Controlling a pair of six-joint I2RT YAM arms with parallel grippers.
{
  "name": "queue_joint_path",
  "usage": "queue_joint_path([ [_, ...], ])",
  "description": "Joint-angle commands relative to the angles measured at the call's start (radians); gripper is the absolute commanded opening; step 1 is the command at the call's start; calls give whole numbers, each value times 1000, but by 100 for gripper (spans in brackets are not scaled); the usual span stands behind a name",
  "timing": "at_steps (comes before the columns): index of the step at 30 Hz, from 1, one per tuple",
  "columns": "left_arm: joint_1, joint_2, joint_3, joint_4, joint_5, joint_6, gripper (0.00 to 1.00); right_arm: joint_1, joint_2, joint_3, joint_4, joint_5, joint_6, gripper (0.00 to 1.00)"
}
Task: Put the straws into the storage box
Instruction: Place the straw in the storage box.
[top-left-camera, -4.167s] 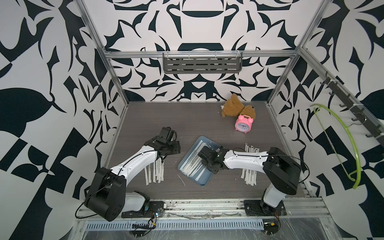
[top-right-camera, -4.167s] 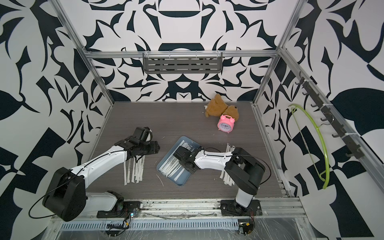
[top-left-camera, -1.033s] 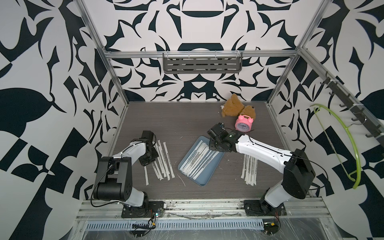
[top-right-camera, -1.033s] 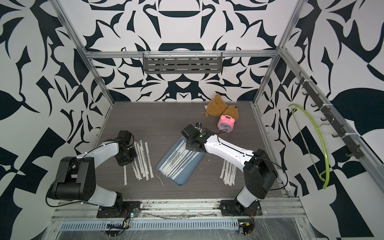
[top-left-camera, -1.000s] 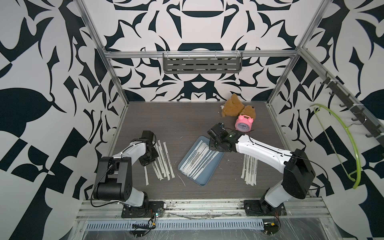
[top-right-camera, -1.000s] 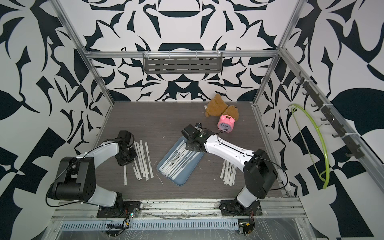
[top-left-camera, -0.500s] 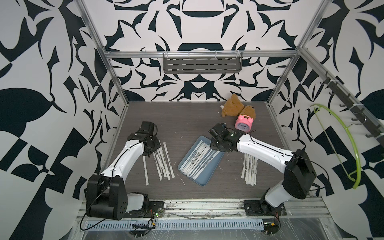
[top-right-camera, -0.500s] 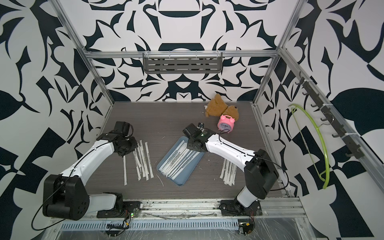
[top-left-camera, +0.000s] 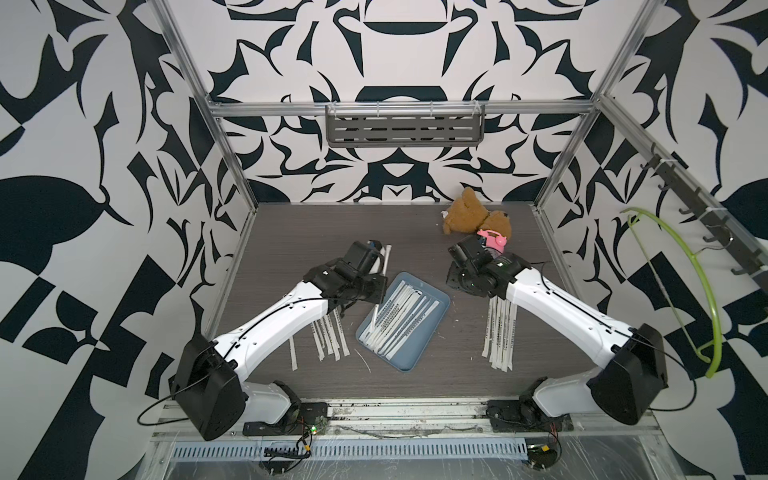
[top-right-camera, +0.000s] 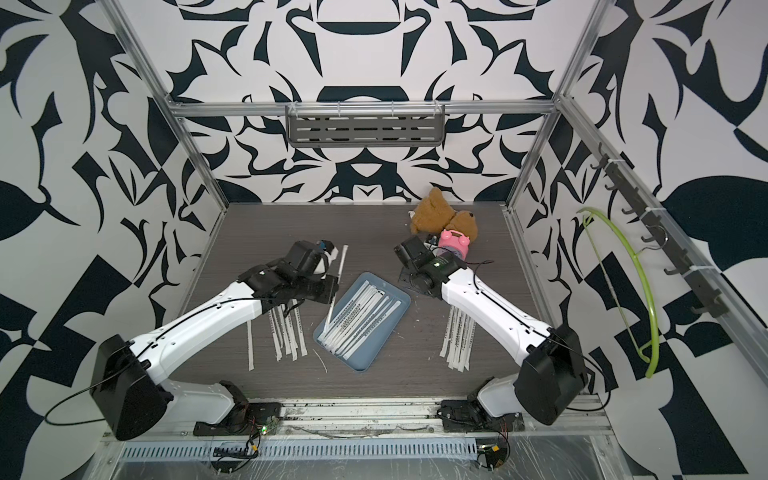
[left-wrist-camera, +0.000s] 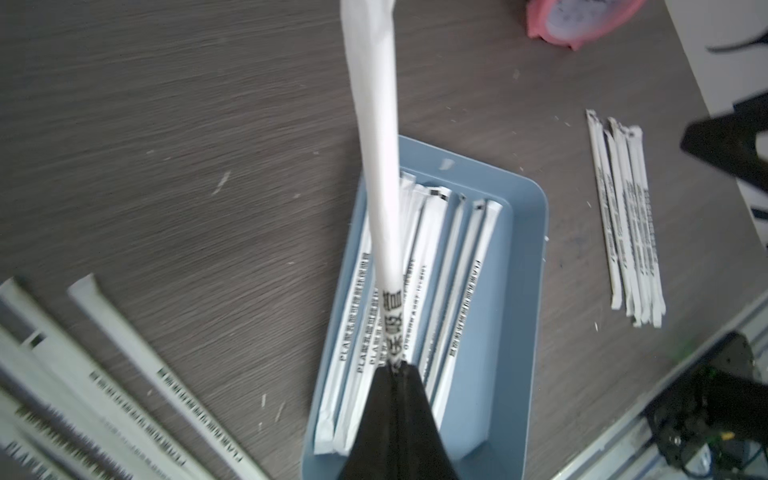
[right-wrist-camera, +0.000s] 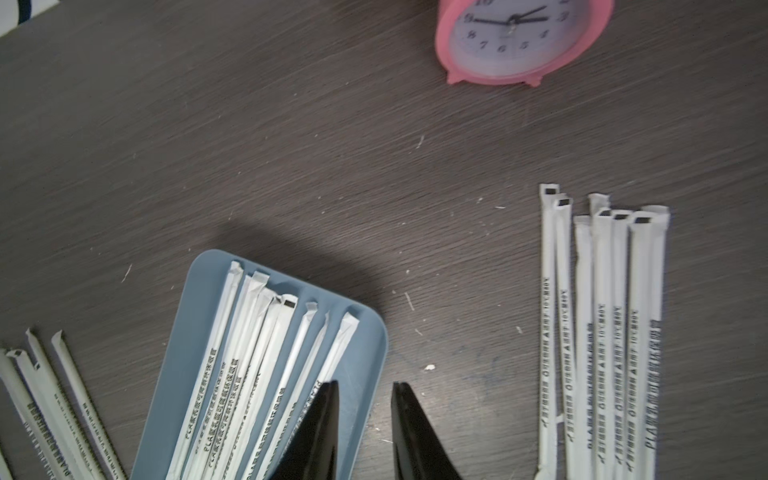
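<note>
My left gripper (left-wrist-camera: 395, 366) is shut on the printed end of one white paper-wrapped straw (left-wrist-camera: 376, 124). It holds the straw tilted over the left end of the blue-grey storage box (left-wrist-camera: 519, 291). In both top views the held straw (top-left-camera: 386, 264) (top-right-camera: 341, 266) slants from behind the gripper (top-left-camera: 374, 293) down into the box (top-left-camera: 409, 362). Several straws (top-left-camera: 399, 320) lie in the box. More straws lie on the table left (top-left-camera: 328, 338) and right (top-left-camera: 500, 328) of it. My right gripper (right-wrist-camera: 365, 384) is open and empty above the box's edge (right-wrist-camera: 368, 345).
A brown teddy bear (top-left-camera: 465, 212) and a pink alarm clock (top-left-camera: 492, 239) sit at the back right, close behind my right wrist. A grey slotted shelf (top-left-camera: 405, 129) hangs on the back wall. A green hanger (top-left-camera: 681, 291) hangs on the right wall. A thin white sliver (top-left-camera: 362, 360) lies near the box's front corner.
My left arm has swung right from the left group of straws to the box, carrying one straw. My right gripper has risen and moved away to the right, opening a little wider.
</note>
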Motion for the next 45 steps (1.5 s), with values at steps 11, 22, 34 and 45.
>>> queue_joint_path([
  [11,-190,233,46,13,51,231,1,-44,-50,-24,-44,32,-27,27],
  [22,-214,369,89,32,79,71,1,-45,-52,-37,-41,37,-20,27],
  [34,-229,458,107,30,63,76,2,-44,-32,-29,-25,25,-23,27],
  [45,-241,522,149,5,42,86,3,-44,-28,-25,-25,25,-32,27],
])
